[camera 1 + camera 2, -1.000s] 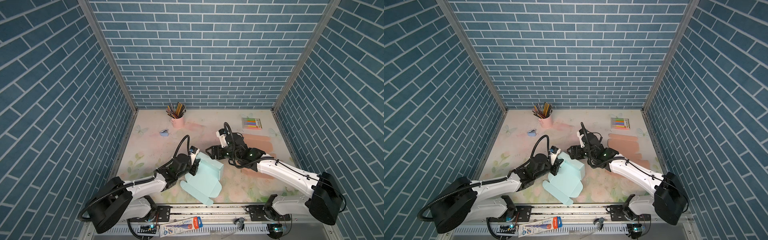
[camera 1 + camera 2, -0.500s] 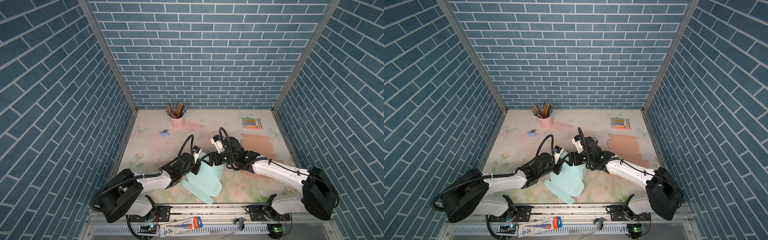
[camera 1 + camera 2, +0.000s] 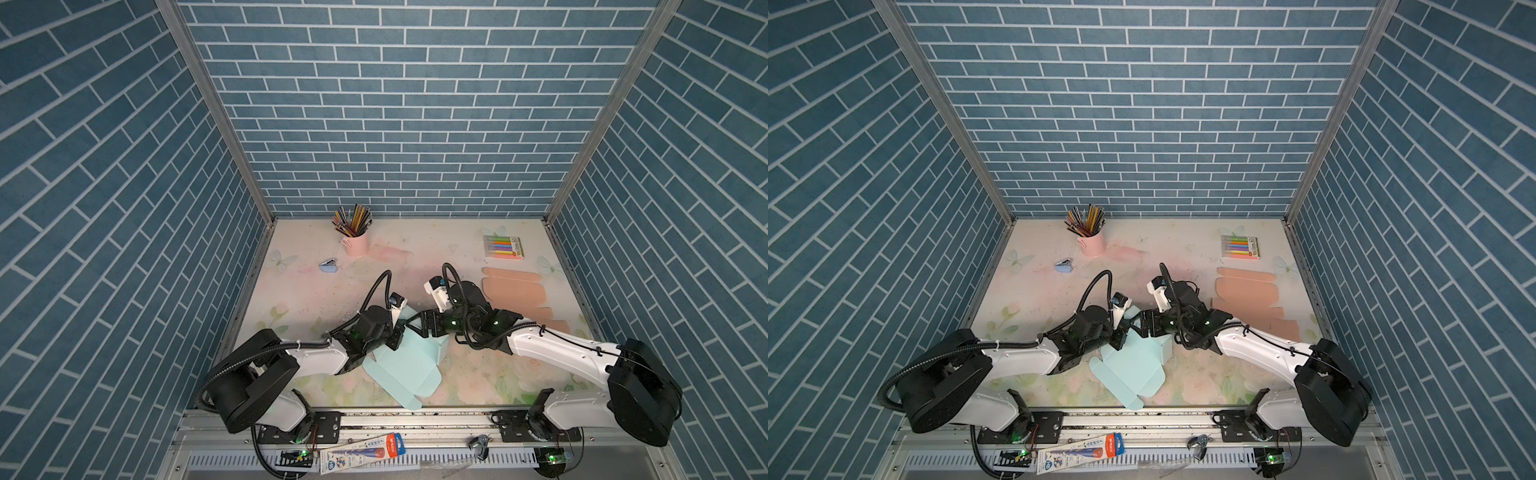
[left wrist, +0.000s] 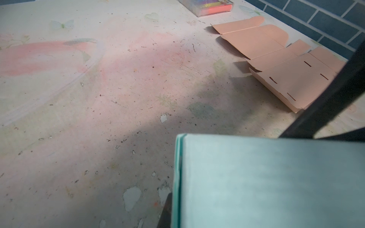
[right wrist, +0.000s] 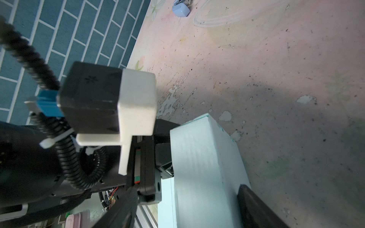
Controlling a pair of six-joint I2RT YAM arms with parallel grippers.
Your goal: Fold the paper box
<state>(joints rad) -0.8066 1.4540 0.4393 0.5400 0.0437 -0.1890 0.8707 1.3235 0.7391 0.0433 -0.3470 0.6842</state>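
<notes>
Two hands noted at one pale teal paper box (image 3: 401, 370), sited front and centre on the tabletop (image 3: 316, 291) in both top views. Part-formed only: broad panel and flaps lying flat toward the front edge, far end raised into an upright wall. Left hand (image 3: 397, 334) pressed together on the left end of that raised wall, pinching the card. Confirmed from the left wrist view, with the paper box (image 4: 266, 183) filling the near corner and a dark fingertip (image 4: 166, 213) tight against its folded edge. Right hand (image 3: 415, 326) spread wide, extended from the right and meeting the left hand nearly tip to tip at the same wall. From the right wrist view, one dark finger (image 5: 256, 207) seen on the outer side of the paper box (image 5: 201, 158), second finger blurred at the opposite side, raised wall between the two; firm contact with the card not determinable. Elsewhere on the tabletop, all apart from the box: flat peach box blank (image 3: 515, 291) at the right, pack of coloured markers (image 3: 503, 247) beyond it toward the back right corner, pink bucket of pencils (image 3: 356, 243) by the back wall, small blue object (image 3: 328, 266) near the bucket on its left, type not identifiable.
</notes>
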